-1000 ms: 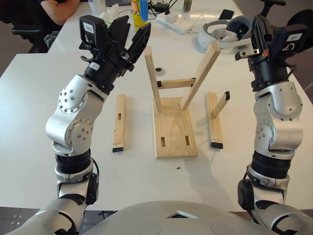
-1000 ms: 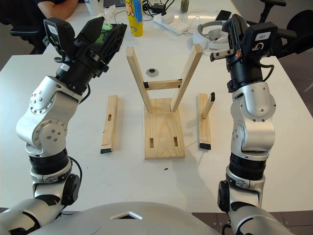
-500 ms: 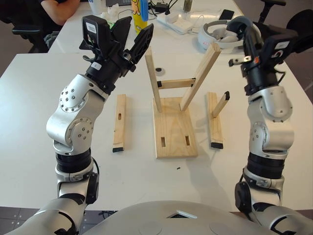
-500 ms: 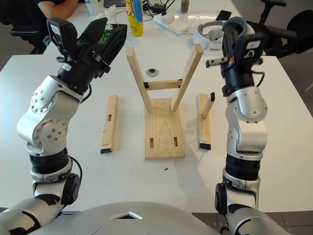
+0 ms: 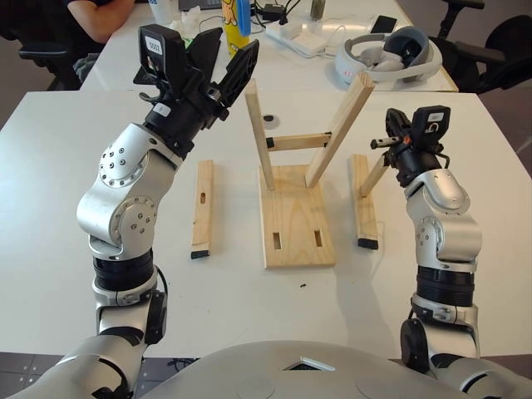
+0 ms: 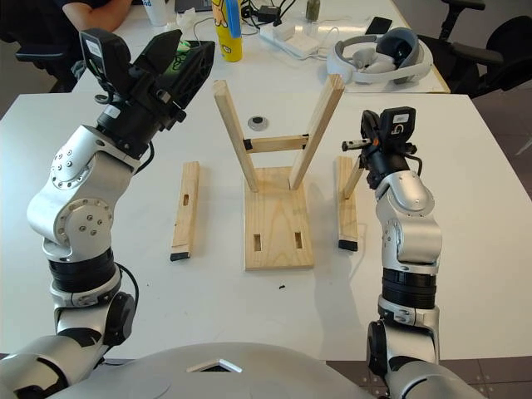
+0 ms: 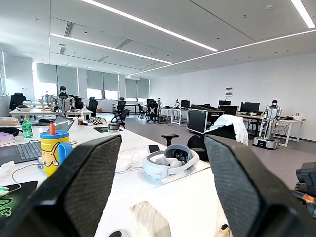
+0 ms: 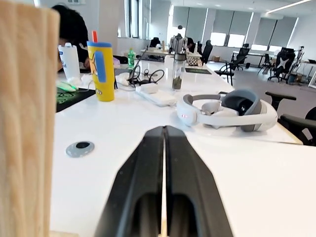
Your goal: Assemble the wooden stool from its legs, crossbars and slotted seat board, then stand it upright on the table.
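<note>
The seat board (image 5: 298, 218) lies flat mid-table. Two legs (image 5: 259, 133) rise from its far end in a V, joined by a crossbar (image 5: 299, 141). A loose slotted leg (image 5: 202, 208) lies flat to its left. Another leg (image 5: 363, 204) lies to its right with a short crossbar (image 5: 376, 174) sticking up from it. My left gripper (image 5: 229, 50) is raised and open just left of the V's left leg top (image 7: 148, 219), holding nothing. My right gripper (image 5: 389, 137) is low, just above that short crossbar, shut and empty (image 8: 164, 129). A wooden piece (image 8: 24, 123) is close beside it.
On the table behind stand a yellow cup (image 5: 239, 21), a white headset (image 5: 386, 54) and a power strip (image 5: 299, 37). A round grommet (image 6: 259, 123) sits in the tabletop behind the stool. Bare table lies in front of the seat board and at both sides.
My right arm has come down from high at the far right and moved inward to just above the right leg's upright crossbar. The left arm has barely moved.
</note>
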Controlling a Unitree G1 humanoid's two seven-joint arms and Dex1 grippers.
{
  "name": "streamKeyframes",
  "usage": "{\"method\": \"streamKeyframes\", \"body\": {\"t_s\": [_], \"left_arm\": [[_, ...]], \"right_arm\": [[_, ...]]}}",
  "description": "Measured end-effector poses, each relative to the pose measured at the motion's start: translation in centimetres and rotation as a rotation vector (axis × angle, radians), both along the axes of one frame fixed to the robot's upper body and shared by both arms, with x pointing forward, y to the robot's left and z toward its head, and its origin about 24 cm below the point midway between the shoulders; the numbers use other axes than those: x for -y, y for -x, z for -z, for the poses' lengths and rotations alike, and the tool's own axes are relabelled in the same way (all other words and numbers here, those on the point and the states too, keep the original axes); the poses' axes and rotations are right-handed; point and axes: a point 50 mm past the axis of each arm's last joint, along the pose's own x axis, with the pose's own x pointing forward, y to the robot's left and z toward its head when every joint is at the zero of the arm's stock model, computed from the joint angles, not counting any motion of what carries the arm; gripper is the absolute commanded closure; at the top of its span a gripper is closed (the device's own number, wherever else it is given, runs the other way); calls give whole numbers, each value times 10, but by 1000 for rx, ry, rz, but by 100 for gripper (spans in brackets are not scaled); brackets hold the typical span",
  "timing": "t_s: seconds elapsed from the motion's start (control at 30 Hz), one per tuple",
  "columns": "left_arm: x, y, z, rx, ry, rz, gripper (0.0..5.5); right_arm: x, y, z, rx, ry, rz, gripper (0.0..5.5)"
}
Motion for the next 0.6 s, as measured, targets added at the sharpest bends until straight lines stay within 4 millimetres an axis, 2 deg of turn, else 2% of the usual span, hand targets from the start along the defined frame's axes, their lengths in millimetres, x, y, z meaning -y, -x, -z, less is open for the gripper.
{"method": "streamKeyframes", "body": {"t_s": [0.17, 0.33, 0.4, 0.47, 0.53, 0.6], "left_arm": [[0, 2, -1, 7, 5, -5, 236], [-2, 4, 0, 6, 9, -22, 236], [-3, 5, -1, 11, 12, -32, 236], [-6, 7, -1, 12, 17, -50, 236], [-7, 8, 1, 7, 17, -59, 236], [-8, 9, 1, 5, 13, -66, 236]], "right_arm": [[9, 6, -28, 147, 24, 47, 547], [36, 14, -43, 175, 90, 174, 547], [52, 23, -28, 69, 141, 215, 547], [67, 41, 18, -169, 157, 242, 528], [71, 65, 50, -349, 156, 220, 501], [66, 82, 64, -452, 132, 172, 471]]}}
